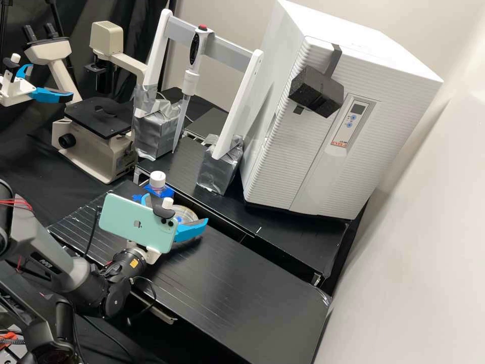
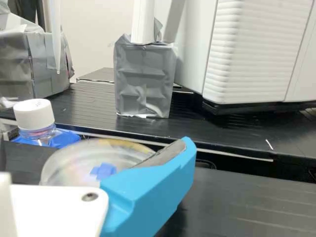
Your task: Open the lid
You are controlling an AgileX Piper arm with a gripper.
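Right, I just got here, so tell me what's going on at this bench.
The arm has its white gripper low over the bench at a clear round dish with a blue patch on it. Its blue fingers are spread apart, and it does not appear to have gripped anything. The job is opening a lid, presumably the dish's, but I can't tell for certain whether that lid is fully seated. A white-capped bottle stands beside the dish.

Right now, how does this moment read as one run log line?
tool: open, near dish | dish: clear, round, covered or not unclear | bottle: upright, white cap on
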